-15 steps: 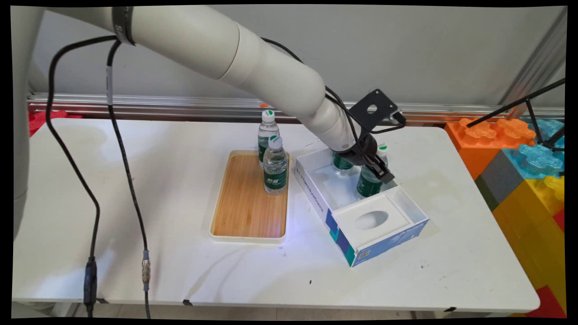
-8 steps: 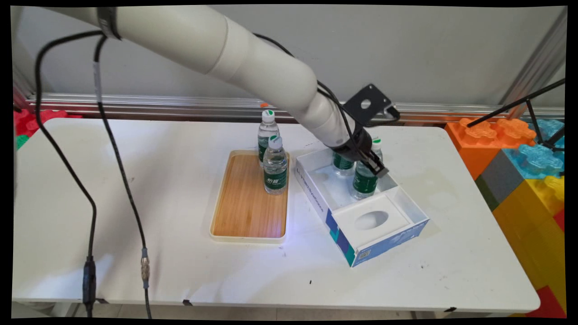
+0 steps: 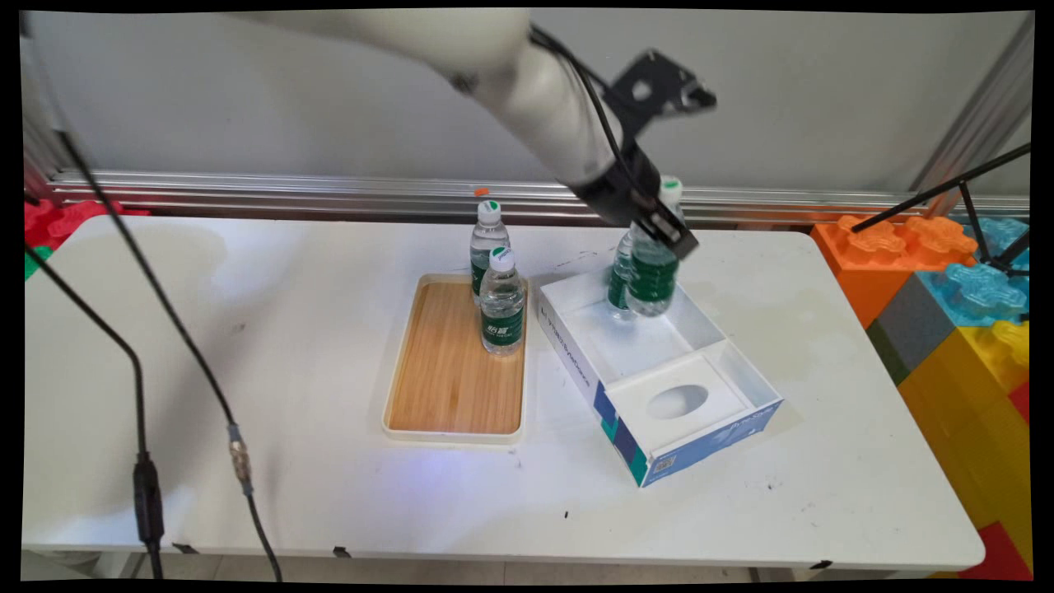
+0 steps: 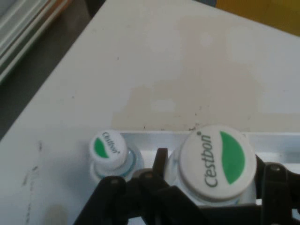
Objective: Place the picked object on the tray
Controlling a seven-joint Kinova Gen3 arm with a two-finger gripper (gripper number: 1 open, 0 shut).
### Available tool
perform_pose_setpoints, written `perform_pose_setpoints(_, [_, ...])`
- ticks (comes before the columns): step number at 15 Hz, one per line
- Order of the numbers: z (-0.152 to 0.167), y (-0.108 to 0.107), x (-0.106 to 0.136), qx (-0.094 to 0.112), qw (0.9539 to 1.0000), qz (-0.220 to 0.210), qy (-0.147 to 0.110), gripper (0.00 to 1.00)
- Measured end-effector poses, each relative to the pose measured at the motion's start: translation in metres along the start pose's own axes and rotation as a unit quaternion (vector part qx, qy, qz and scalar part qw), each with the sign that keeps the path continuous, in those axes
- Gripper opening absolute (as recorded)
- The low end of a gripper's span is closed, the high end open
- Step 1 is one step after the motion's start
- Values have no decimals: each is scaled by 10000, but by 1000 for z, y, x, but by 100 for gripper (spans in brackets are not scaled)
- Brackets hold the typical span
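Since a second ago your gripper (image 3: 659, 226) has risen, and the water bottle (image 3: 653, 272) it was down around in the box now hangs above the box's far compartment, clear of the floor there. You can see the fingers closed on that bottle just below its neck; in the hand view its white cap with the green patch (image 4: 218, 161) sits right between the black linkage arms.

A second bottle in the box (image 3: 620, 280) stands upright in the box's far corner, just behind and at about 9 o'clock of the lifted one; the hand view shows its smaller cap (image 4: 108, 146) beside the held one. The white and blue box (image 3: 659, 461) lies open on the white table (image 3: 329, 494), with a white insert with an oval hollow (image 3: 677, 401) in its near end.

At 9 o'clock of the box you have the wooden tray (image 3: 453, 371), with one bottle on the tray (image 3: 502, 303) standing at its far right corner, and another bottle on the tray (image 3: 487, 240) just in front of that one.

A metal rail (image 3: 247, 193) runs along the foot of the grey wall (image 3: 247, 99), and big coloured foam blocks (image 3: 963, 329) are stacked at 3 o'clock of the table. Black cables (image 3: 140, 387) hang at the left.
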State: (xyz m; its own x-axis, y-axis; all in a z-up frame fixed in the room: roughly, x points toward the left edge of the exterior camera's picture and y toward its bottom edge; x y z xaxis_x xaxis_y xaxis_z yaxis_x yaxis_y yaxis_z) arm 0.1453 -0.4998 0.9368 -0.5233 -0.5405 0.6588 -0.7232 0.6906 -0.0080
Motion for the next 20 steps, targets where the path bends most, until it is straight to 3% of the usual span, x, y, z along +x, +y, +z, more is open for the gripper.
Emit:
perform_pose_setpoints(5, [-97,-16,17,-164,9998,55,-69,0])
perform_pose_setpoints(9, [-168,-34,5,-276,9993,170,-210,0])
perform_pose_setpoints(15, [-239,-52,-58,-563,9967,426,-400,0])
perform_pose_setpoints(20, [-244,-55,-117,-761,9941,699,-319,0])
